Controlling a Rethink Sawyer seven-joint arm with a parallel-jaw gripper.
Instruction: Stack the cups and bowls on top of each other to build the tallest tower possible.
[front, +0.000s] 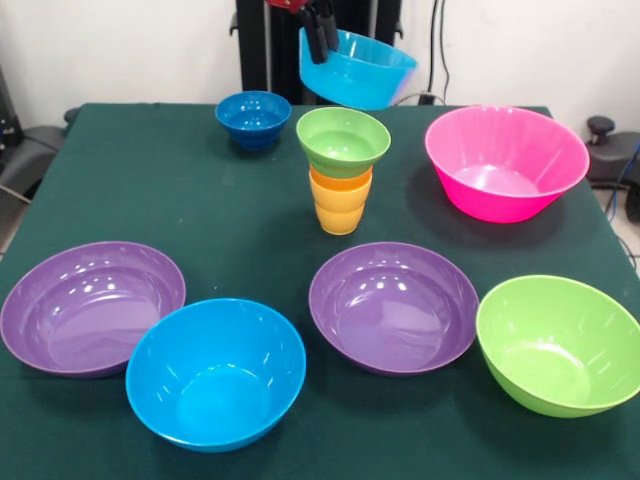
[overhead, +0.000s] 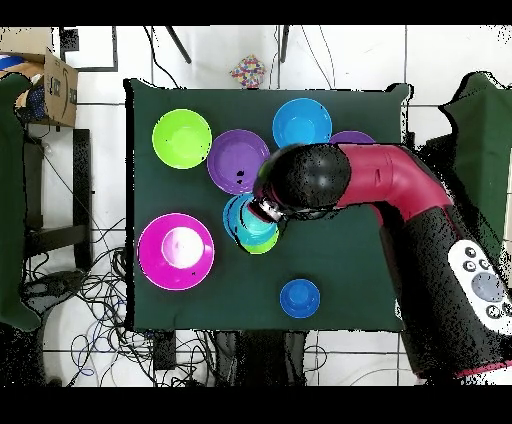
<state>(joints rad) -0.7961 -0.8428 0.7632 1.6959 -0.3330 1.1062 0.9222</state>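
- The gripper (front: 320, 28) comes down from the top of the front view with its dark fingers pinched on the rim of the light blue bowl (front: 360, 68), which hangs tilted in the air, clear of the table.
- The held bowl sits just above and slightly in front of the tower (front: 341, 172); a visible gap separates it from the tower's top.
- The tower stands near the middle of the green table (front: 250, 215): an orange cup (front: 340, 181) nested in a yellow-orange cup (front: 340, 212), with the small green bowl (front: 343, 139) resting upright on top.
- Around the tower in the front view: the small dark blue bowl (front: 253, 118) lies to its left and further back, and the pink bowl (front: 506, 160) to its right, both well apart from it.
- In front of the tower lie four large bowls: a purple bowl (front: 92, 306) at far left, the large blue bowl (front: 216, 372) just beside it, a second purple bowl (front: 393, 305), and the large green bowl (front: 560, 343) at the table's right edge.
- Bare cloth surrounds the tower on every side.
- In the overhead view the red arm (overhead: 400, 185) covers most of one purple bowl; much of the held bowl shows there, hiding most of the tower.
- That view alone shows all the table edges at once.
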